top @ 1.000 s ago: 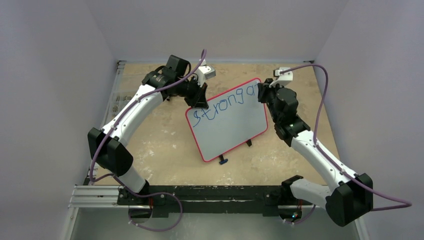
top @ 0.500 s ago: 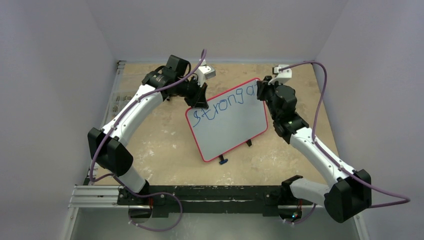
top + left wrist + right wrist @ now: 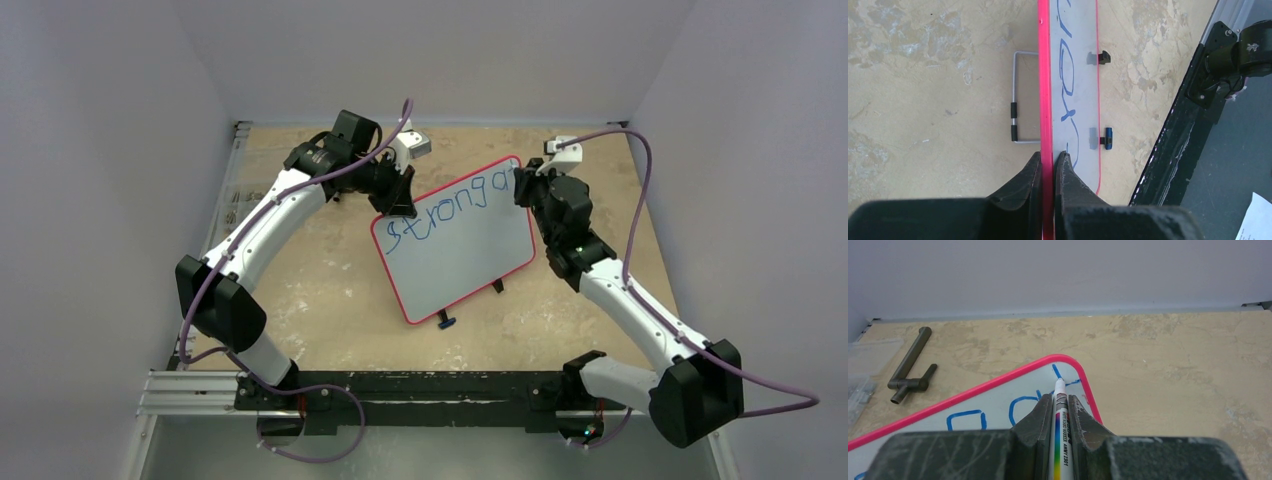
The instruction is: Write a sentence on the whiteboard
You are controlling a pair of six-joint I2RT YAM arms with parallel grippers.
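The whiteboard (image 3: 460, 260) sits in the middle of the tabletop (image 3: 320, 290), turned at a slant. Its two black feet (image 3: 446, 321) point toward the arm bases, and a wire stand (image 3: 1018, 95) shows behind it. The sentence (image 3: 450, 213) runs in blue along the far edge; I read "Strong", then an "a".

At the far-left corner, the left arm's fingers (image 3: 1062, 172) are clenched on the red frame, one on the face and one behind. At the far-right corner, the right arm's fingers (image 3: 1077, 415) are grasping a marker (image 3: 1060, 415), its tip down beside a short blue stroke.

The step in hand looks like the letter after that "a". To do it well I'd want a firm brace from the left, so the board cannot rock on its stand. The right should use light pressure and short strokes, and lift clear between letters. The line has almost reached the frame, so the remaining words belong on a fresh line in the bare white below, at the same slant.

Some things I cannot settle. The tip may be touching the surface or just above it. From overhead the right wrist covers the newest stroke. The left wrist camera sees the board nearly edge-on, which squashes the letters, and the marker's barrel is cut off at the bottom of the right wrist camera's picture. Farther back a dark T-shaped handle (image 3: 910, 367) lies on the tabletop.
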